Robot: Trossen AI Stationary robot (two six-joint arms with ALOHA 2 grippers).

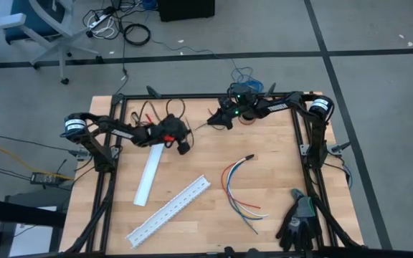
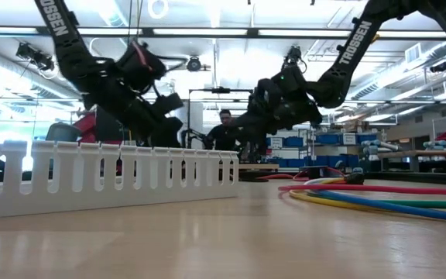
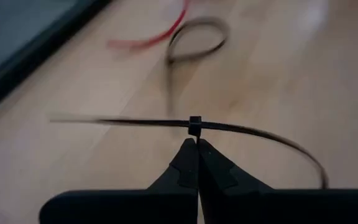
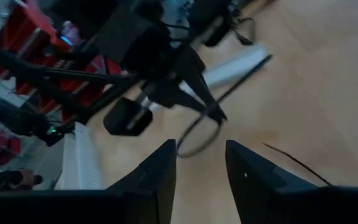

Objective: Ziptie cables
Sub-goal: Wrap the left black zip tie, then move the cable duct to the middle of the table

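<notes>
Black zip tie looped and pinched in my left gripper (image 1: 183, 147), cables (image 1: 241, 188) lying apart.
High view: my left gripper sits centre-left, right gripper (image 1: 211, 119) upper centre; the cables lie lower right, long axis running top to bottom, black-sleeved end uppermost, seemingly nearer my right arm. Low view: cables flat at right. Left wrist view: fingers (image 3: 185, 168) clenched on the zip tie (image 3: 195, 126) at its head. Right wrist view: fingers (image 4: 160, 171) parted, empty, facing the loop.
</notes>
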